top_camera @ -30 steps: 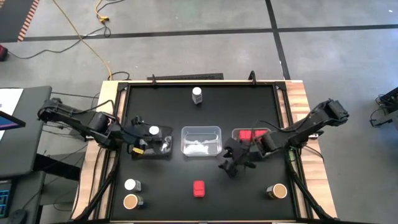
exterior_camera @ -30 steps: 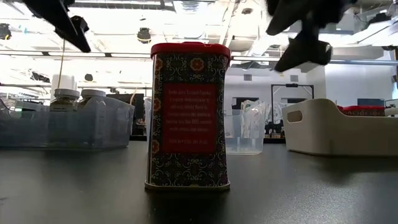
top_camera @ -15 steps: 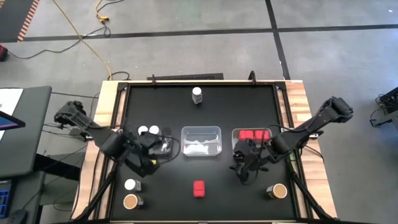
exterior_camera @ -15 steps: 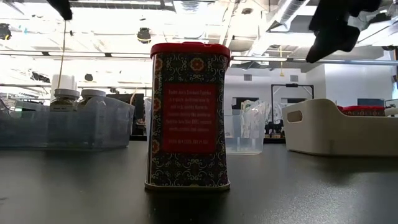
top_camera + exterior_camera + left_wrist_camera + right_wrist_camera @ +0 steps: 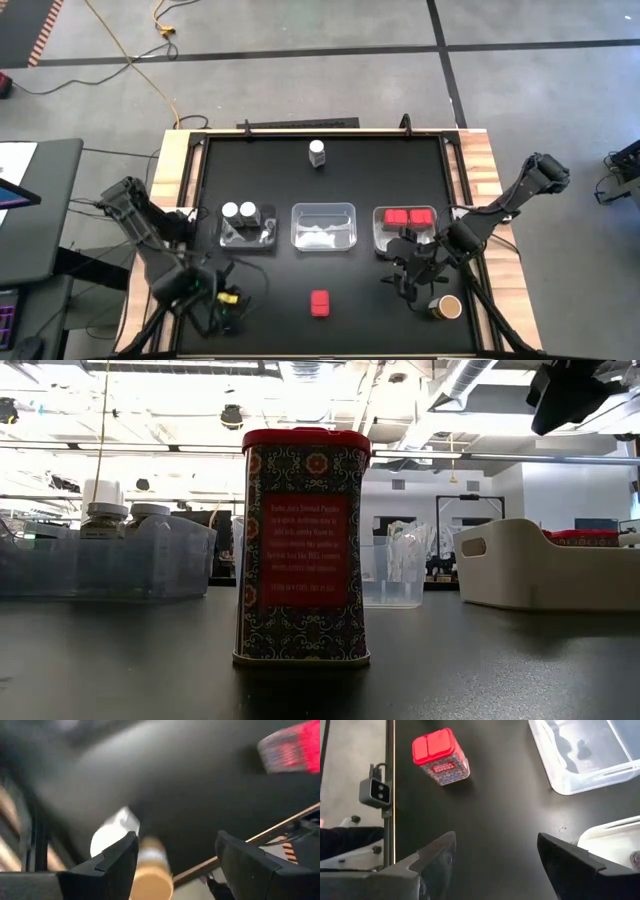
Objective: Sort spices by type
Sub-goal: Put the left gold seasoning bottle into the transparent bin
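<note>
The left end effector moved nearer, seemingly toward the front-left jars.

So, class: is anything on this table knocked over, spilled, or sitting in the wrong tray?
Nothing stands out. Two white-capped jars share the left tray, two red tins the right tray. The middle tray holds no spices. A red tin stands upright, unsorted.

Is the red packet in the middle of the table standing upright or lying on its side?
Upright. The red packet stands on its base, lid on top; from above only its red lid shows.
</note>
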You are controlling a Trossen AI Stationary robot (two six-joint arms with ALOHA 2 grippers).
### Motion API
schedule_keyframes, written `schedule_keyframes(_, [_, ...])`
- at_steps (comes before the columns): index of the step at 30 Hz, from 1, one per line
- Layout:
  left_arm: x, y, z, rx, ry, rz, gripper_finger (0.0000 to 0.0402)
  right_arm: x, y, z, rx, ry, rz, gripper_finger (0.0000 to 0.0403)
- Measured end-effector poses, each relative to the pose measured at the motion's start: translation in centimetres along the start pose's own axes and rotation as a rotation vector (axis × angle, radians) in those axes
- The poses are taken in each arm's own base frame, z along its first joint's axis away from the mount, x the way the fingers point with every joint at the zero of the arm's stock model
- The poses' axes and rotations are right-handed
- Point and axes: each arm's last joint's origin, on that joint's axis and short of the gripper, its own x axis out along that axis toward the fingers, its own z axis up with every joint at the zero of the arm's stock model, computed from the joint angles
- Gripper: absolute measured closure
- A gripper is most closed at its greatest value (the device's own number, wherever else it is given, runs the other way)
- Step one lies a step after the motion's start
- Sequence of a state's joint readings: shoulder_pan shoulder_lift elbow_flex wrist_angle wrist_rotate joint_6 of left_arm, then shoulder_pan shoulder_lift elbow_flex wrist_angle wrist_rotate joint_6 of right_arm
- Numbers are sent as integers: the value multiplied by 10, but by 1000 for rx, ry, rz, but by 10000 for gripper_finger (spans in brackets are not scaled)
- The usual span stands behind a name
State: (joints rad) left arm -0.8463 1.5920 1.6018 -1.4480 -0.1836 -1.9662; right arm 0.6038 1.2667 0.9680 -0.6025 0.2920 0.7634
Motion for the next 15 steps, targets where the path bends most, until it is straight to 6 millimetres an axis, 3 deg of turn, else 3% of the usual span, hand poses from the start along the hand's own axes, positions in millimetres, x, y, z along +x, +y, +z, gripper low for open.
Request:
schedule_keyframes(6, [4,9,-35,-166,113,93,150,-1,-1,-3,-26,21,-13,97])
schedule_keyframes(15, [0,16,-54,-155,194,104,150,-1,0,-4,-32,28,-15,97])
